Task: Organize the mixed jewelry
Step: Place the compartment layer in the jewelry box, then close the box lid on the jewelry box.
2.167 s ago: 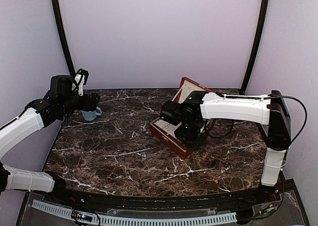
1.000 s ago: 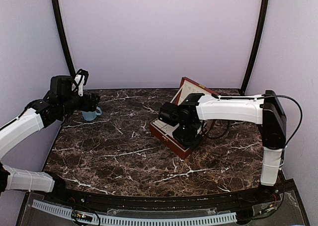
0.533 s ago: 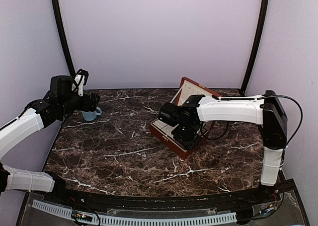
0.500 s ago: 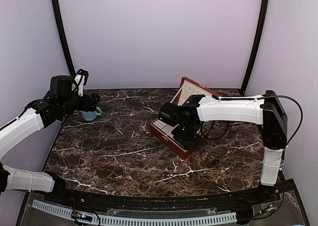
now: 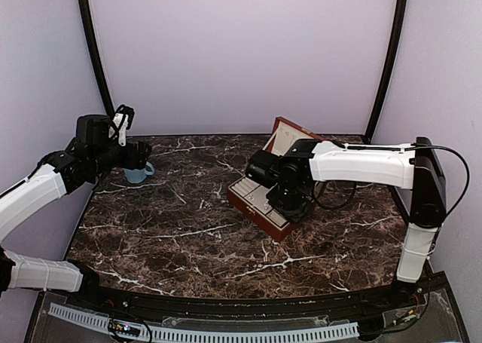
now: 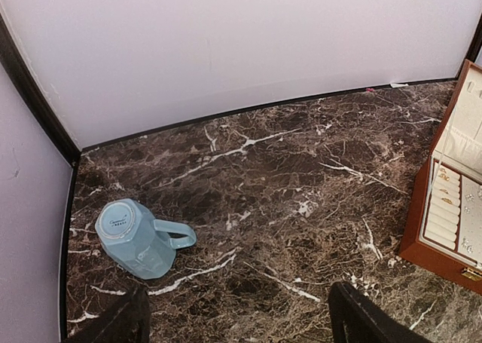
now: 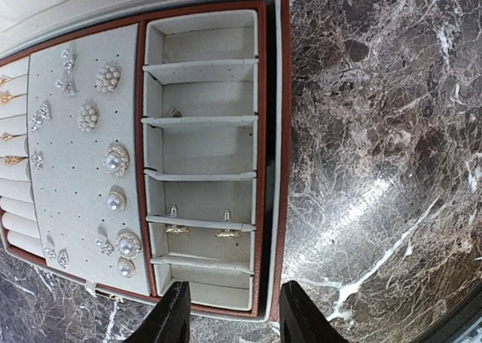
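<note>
Right wrist view: my right jaws, pressed together a second ago, now stand parted and empty over the near end of the red-brown box [image 7: 275,132].
Meaning: I judge a piece was just released; two gold pieces [image 7: 199,228] lie in a side compartment, and the rest of the mixed jewelry [image 7: 113,160] sits on the cream pad and in the ring rolls beside it.
Left side: left jaws unmoved, spread wide, holding nothing, above the counter [image 6: 301,177] near the blue cup [image 6: 135,237].
Hard to see: jaw tips are cut off by the frame; from above, the arm hides the tray; the piece types are too small to tell in that view.
</note>
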`<state>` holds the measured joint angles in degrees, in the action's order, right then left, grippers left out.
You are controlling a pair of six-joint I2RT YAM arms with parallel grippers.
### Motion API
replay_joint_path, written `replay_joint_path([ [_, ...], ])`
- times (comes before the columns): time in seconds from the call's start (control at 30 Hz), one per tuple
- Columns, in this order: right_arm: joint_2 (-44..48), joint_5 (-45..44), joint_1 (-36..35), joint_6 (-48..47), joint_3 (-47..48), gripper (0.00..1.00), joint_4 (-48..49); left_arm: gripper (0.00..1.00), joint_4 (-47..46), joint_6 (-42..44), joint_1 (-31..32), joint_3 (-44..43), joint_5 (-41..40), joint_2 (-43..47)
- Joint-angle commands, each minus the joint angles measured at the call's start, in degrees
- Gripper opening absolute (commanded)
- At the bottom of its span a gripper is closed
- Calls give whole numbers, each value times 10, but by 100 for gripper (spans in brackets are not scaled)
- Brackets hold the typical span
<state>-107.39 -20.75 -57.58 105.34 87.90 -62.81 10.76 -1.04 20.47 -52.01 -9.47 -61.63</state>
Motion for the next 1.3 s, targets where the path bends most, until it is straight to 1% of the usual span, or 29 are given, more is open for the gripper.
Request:
replay_joint_path([
  [0.0,32,-40,0,-1,-6,40,-24,84,-13,3,-3,6,2,11],
  [0.07,49,-61,-1,-9,-8,40,-34,84,-12,4,-3,6,7,9],
  [0.17,82,-101,-2,-47,-19,41,-31,84,-9,7,-3,5,15,3],
  [0.27,118,-140,-3,-125,-37,42,-3,85,-8,7,-3,2,19,-4],
  [0.33,147,-160,-3,-210,-50,46,28,85,-8,7,-3,1,19,-9],
  [0.37,159,-168,-3,-255,-54,49,51,85,-9,14,-3,1,19,-11],
  [0.47,205,-192,-2,-408,-71,67,112,85,-11,25,-5,1,21,-15],
  [0.53,238,-209,1,-498,-78,81,141,87,-14,26,-9,-1,47,-13],
  [0.63,291,-211,19,-645,-93,95,202,89,-39,20,-23,3,128,-2],
  [0.67,307,-205,29,-682,-97,98,220,90,-47,17,-27,5,140,0],
  [0.73,333,-168,74,-755,-109,99,261,92,-68,-4,-49,6,173,-2],
  [0.87,355,-108,157,-827,-117,98,313,93,-79,-49,-113,-3,250,-32],
  [0.93,367,-52,208,-858,-130,99,355,92,-69,-62,-154,-16,297,-59],
  [1.07,376,126,318,-857,-180,99,444,89,-53,-93,-185,-47,331,-99],
  [1.13,374,190,359,-850,-213,99,480,89,-47,-101,-188,-62,334,-101],
  [1.17,372,244,379,-848,-227,99,503,89,-45,-101,-188,-71,333,-97],
  [1.27,370,346,421,-845,-266,99,548,89,-39,-85,-188,-82,315,-82],
])
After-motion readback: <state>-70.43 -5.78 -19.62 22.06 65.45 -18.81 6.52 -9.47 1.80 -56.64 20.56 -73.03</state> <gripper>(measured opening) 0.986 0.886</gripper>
